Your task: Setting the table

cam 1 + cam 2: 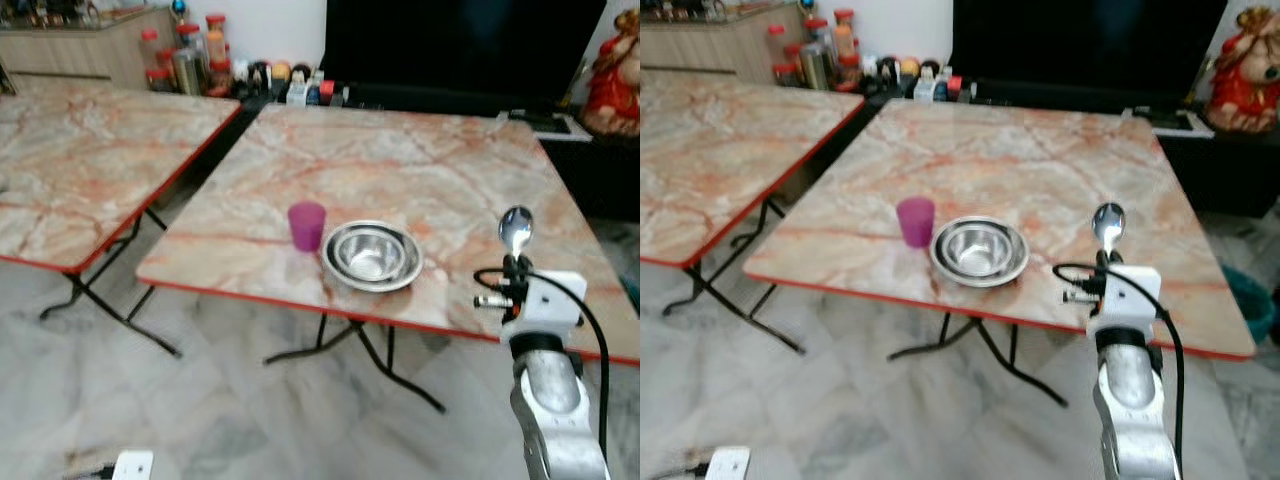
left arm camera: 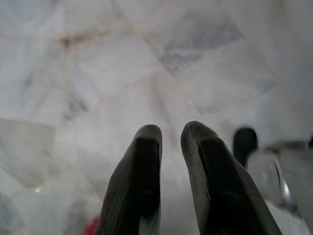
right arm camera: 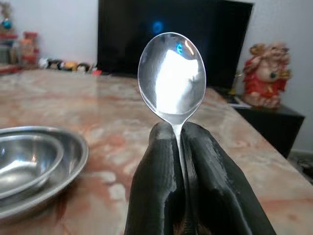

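Note:
My right gripper (image 1: 515, 262) is shut on a metal spoon (image 1: 516, 230), held upright with its bowl on top, over the near right part of the marble-patterned table (image 1: 420, 170). In the right wrist view the spoon (image 3: 172, 78) rises from between the black fingers (image 3: 156, 186). Two nested steel bowls (image 1: 372, 256) sit near the table's front edge, left of the spoon, with a purple cup (image 1: 306, 225) just to their left. My left gripper (image 2: 171, 134) hangs over the marble floor with its fingers close together and nothing between them.
A second marble table (image 1: 80, 160) stands to the left, with a gap between the two. Jars and bottles (image 1: 200, 55) line the back beside a dark TV screen (image 1: 460, 45). A red figurine (image 1: 612, 75) stands at the back right. A white part of my left arm shows above the floor.

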Motion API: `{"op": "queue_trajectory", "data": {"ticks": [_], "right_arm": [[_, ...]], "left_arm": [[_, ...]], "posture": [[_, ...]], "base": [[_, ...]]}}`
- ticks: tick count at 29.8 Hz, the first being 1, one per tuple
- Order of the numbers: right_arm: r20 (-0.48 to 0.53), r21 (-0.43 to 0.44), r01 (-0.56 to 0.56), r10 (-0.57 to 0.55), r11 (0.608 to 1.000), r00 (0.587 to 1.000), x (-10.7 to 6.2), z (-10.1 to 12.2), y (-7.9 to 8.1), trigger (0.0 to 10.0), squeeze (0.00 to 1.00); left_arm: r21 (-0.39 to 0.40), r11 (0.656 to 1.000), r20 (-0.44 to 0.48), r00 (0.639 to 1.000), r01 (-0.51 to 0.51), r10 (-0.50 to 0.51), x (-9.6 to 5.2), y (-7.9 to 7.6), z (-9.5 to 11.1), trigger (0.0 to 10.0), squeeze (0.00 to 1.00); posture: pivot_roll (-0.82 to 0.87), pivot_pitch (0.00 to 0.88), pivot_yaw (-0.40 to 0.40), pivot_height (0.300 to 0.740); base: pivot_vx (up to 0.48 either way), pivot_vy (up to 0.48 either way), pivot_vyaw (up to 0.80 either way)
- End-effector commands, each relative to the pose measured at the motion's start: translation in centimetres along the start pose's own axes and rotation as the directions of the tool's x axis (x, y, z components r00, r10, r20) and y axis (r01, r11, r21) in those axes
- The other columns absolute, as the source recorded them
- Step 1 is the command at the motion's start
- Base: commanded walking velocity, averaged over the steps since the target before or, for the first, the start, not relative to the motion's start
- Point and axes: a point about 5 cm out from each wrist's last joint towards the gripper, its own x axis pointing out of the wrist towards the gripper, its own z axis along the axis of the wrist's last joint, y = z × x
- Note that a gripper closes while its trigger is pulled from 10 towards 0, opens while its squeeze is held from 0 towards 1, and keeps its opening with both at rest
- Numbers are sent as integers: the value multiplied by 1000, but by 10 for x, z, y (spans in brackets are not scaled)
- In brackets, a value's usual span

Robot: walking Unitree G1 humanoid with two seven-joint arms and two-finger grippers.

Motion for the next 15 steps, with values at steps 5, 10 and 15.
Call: {"op": "queue_trajectory", "data": {"ticks": [5, 10, 15], "right_arm": [[10, 0, 0, 0, 1000, 1000, 1, 5, -3, 10000, 0], [1, 14, -12, 12, 1000, 1000, 1, 4, 0, 10000, 0], [7, 34, -46, 46, 998, 999, 2, 5, 7, 10000, 0]], "left_arm": [[6, 1000, -10, 1000, -2, 2, 0, 0, -1, 10000, 0], [-7, 1000, -2, 1000, 1, -1, 0, 0, 0, 10000, 0], [-28, 1000, 4, 1000, -8, 8, 0, 1, 1, 10000, 0]], "posture": [[-12, 98, -2, 740], [-10, 100, -3, 740], [-11, 98, -7, 740]], "base": [[0, 0, 0], [0, 0, 0], [0, 0, 0]]}}
